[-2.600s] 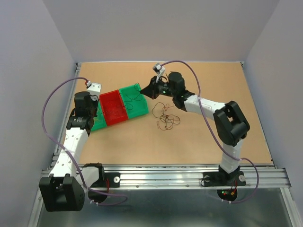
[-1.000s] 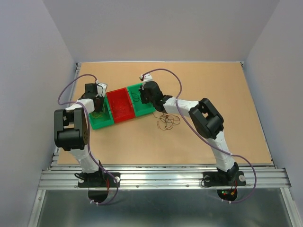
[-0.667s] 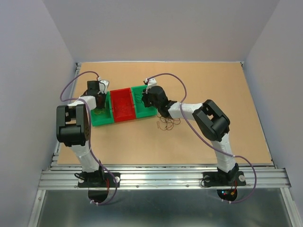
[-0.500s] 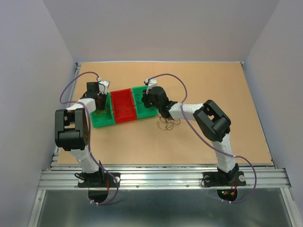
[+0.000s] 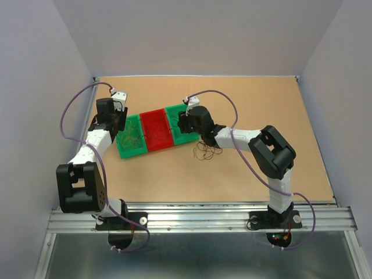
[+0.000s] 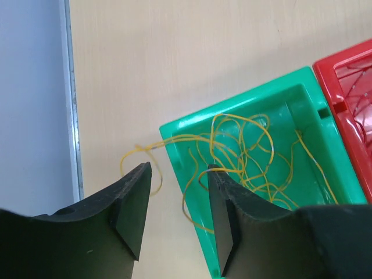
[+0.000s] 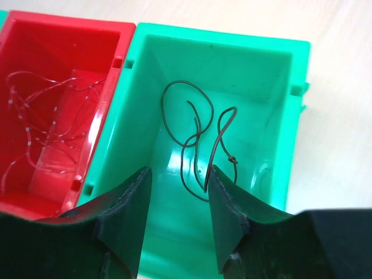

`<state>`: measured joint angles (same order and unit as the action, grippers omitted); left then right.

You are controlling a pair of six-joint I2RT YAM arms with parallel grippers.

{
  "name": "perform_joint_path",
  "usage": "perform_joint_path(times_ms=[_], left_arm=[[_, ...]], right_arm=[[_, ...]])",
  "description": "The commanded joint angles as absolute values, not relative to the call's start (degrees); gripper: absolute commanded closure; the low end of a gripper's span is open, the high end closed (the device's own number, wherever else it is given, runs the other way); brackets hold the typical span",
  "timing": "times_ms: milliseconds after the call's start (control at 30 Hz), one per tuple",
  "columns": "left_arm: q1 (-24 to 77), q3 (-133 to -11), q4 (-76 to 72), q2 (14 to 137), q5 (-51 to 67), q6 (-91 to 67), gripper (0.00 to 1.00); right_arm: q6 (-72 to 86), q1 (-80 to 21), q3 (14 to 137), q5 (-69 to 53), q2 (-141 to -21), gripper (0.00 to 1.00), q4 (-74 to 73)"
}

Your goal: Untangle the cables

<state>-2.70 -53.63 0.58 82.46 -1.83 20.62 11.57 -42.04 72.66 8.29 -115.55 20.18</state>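
Note:
The cables still in a tangle [image 5: 207,150] lie on the table as thin brown loops, just right of the bins. My left gripper [image 6: 178,167] is open above the far left corner of the left green bin [image 6: 174,125]. Orange-yellow wires [image 6: 244,157] lie loose in that bin, with one loop hanging over its rim onto the table and one strand resting on the right fingertip [image 6: 214,174]. My right gripper [image 7: 177,170] is open above the right green bin [image 7: 151,75], where a dark brown wire [image 7: 197,133] lies curled, not held.
A red bin [image 7: 64,23] with thin pale wires sits between the two green bins [image 5: 158,131]. The metal edge rail of the table [image 6: 71,99] and the side wall run close to the left gripper.
Both grippers have gone from shut to open, letting go of the orange wires and the dark wire over their bins. The left gripper has moved a little towards the far side of the table.

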Motion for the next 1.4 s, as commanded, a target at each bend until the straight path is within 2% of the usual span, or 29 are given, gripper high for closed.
perform_joint_path(times_ms=[0, 367, 467, 500, 767, 933, 1033, 1300, 1367], left_arm=[[-1.0, -52.7, 4.2, 77.6, -1.7, 21.6, 0.44], [3.4, -54.0, 6.1, 77.0, -3.2, 20.9, 0.45], [3.3, -52.2, 3.3, 75.0, -5.6, 21.0, 0.39], [3.2, -51.9, 1.6, 74.5, -6.7, 20.7, 0.34], [-5.6, -48.8, -2.5, 71.5, -1.6, 19.5, 0.25], [-9.1, -48.1, -2.2, 73.6, 2.9, 21.0, 0.26], [-9.7, -48.5, -1.2, 77.2, 3.4, 21.7, 0.33], [-10.6, -49.9, -0.3, 82.2, 7.5, 23.1, 0.38], [-10.6, -51.1, -0.2, 84.2, 7.9, 23.5, 0.43]], right_arm=[[11.7, -41.6, 69.6, 9.0, -109.8, 0.5, 22.8], [12.7, -41.6, 68.1, 6.2, -109.2, 0.49, 24.4], [12.7, -41.6, 67.1, 6.1, -108.4, 0.44, 25.1], [12.7, -41.6, 66.5, 6.1, -107.6, 0.41, 25.3], [13.0, -41.6, 61.4, 6.4, -102.0, 0.34, 27.1], [12.7, -41.5, 58.5, 8.1, -98.4, 0.33, 27.6], [12.5, -41.6, 56.7, 8.6, -96.3, 0.33, 28.1], [11.8, -41.5, 53.2, 11.3, -92.5, 0.33, 28.6], [11.8, -41.4, 52.6, 11.1, -91.8, 0.33, 28.7]])
